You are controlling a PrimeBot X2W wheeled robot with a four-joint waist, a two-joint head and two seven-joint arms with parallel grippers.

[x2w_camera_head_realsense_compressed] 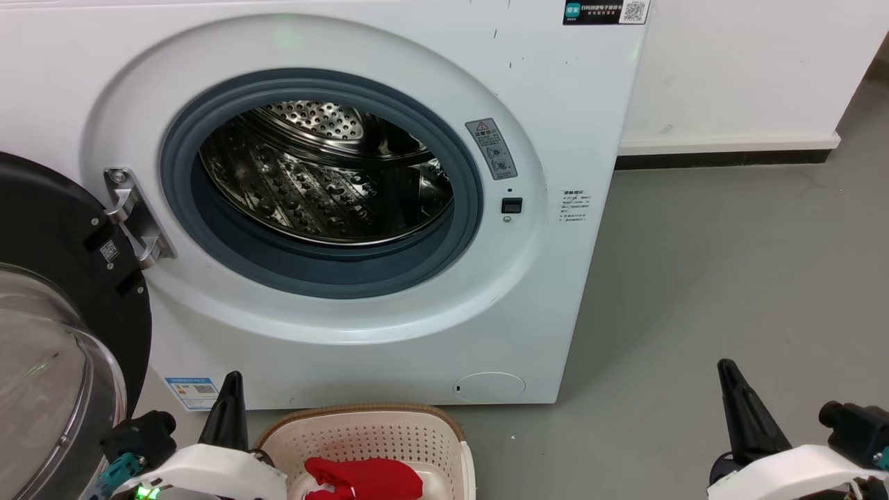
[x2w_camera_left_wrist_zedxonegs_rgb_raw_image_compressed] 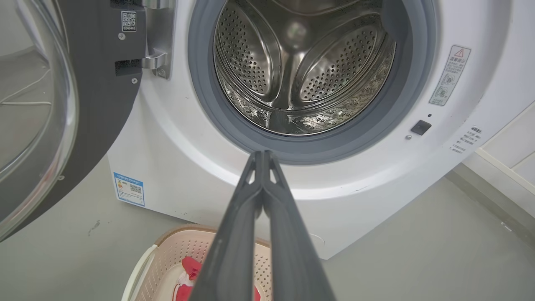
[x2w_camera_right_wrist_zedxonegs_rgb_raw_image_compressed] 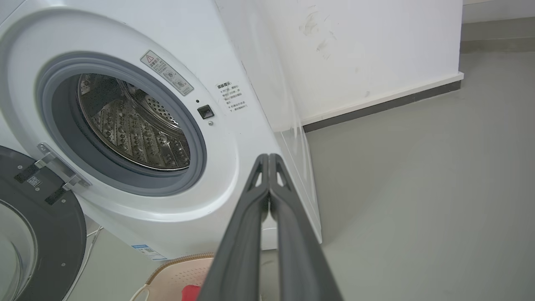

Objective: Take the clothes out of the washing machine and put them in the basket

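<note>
The white washing machine (x2w_camera_head_realsense_compressed: 528,83) stands with its black-rimmed glass door (x2w_camera_head_realsense_compressed: 66,326) swung open to the left. Its steel drum (x2w_camera_head_realsense_compressed: 326,180) shows bare metal, no fabric in sight. Red clothes (x2w_camera_head_realsense_compressed: 364,478) lie inside the cream basket (x2w_camera_head_realsense_compressed: 361,425) on the floor in front of the machine. My left gripper (x2w_camera_head_realsense_compressed: 233,380) is shut, just left of the basket, with nothing in it. Far to the right, my right gripper (x2w_camera_head_realsense_compressed: 726,368) hangs shut and empty over the floor. The wrist views show the left gripper (x2w_camera_left_wrist_zedxonegs_rgb_raw_image_compressed: 263,154) and the right gripper (x2w_camera_right_wrist_zedxonegs_rgb_raw_image_compressed: 268,156) with tips pressed together.
Grey floor (x2w_camera_head_realsense_compressed: 729,278) spreads to the right of the machine up to a white wall with a dark skirting strip (x2w_camera_head_realsense_compressed: 722,158). The open door juts out on the left, close to my left arm.
</note>
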